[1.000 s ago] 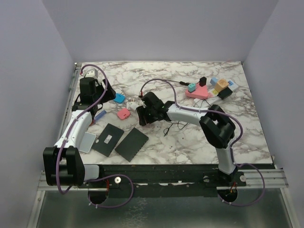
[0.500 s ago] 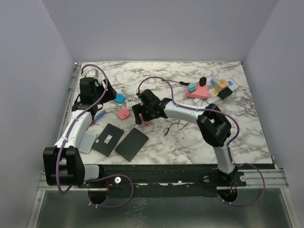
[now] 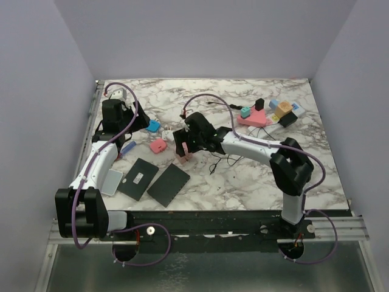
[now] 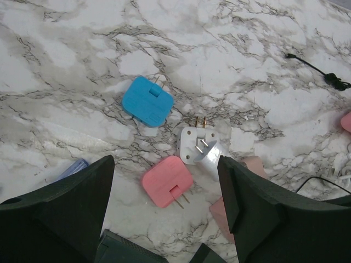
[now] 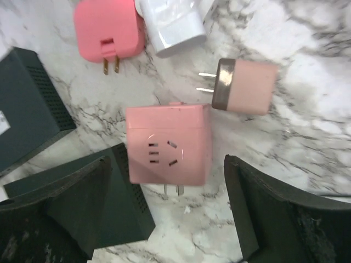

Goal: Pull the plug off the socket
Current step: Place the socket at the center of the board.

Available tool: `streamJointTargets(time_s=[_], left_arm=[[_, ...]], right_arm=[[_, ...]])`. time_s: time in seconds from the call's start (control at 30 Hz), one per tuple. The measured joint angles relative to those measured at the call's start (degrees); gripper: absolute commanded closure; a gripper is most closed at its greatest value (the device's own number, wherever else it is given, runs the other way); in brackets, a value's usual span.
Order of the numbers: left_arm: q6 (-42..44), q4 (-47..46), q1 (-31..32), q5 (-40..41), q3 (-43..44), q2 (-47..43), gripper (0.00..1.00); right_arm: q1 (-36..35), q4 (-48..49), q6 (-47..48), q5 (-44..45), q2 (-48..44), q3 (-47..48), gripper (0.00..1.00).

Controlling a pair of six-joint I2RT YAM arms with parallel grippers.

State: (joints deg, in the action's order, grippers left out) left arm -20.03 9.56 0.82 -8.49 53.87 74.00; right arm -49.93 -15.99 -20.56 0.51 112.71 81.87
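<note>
**A:** So what has changed at the right gripper (image 5: 167,164)?

**B:** Its fingers have spread wide. The pink cube adapter (image 5: 167,143) lies loose on the marble table (image 5: 307,66) between them, beside a pale pink plug (image 5: 247,87).

**A:** And the left gripper (image 4: 164,167)?

**B:** Unmoved, fingers wide above the blue plug (image 4: 147,101). The socket (image 3: 273,126) is the pink cube at the right gripper.

Readable text, brands, numbers: none. One black pad (image 3: 132,184) bears a small white label (image 3: 138,177); its print is too small to read.
</note>
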Motion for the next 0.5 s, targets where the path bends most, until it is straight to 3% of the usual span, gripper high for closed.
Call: streamJointTargets(time_s=[0.23,0.5], left_arm=[[0.6,0.0,0.0,0.0,0.0,0.1,0.2],[0.9,0.0,1.1,-0.1,0.0,0.6,0.2]], right_arm=[[1.9,0.9,2.4,7.1,-14.9,-4.2,0.09],[13.7,-4.7,-3.2,16.0,-22.9,-12.5,0.07]])
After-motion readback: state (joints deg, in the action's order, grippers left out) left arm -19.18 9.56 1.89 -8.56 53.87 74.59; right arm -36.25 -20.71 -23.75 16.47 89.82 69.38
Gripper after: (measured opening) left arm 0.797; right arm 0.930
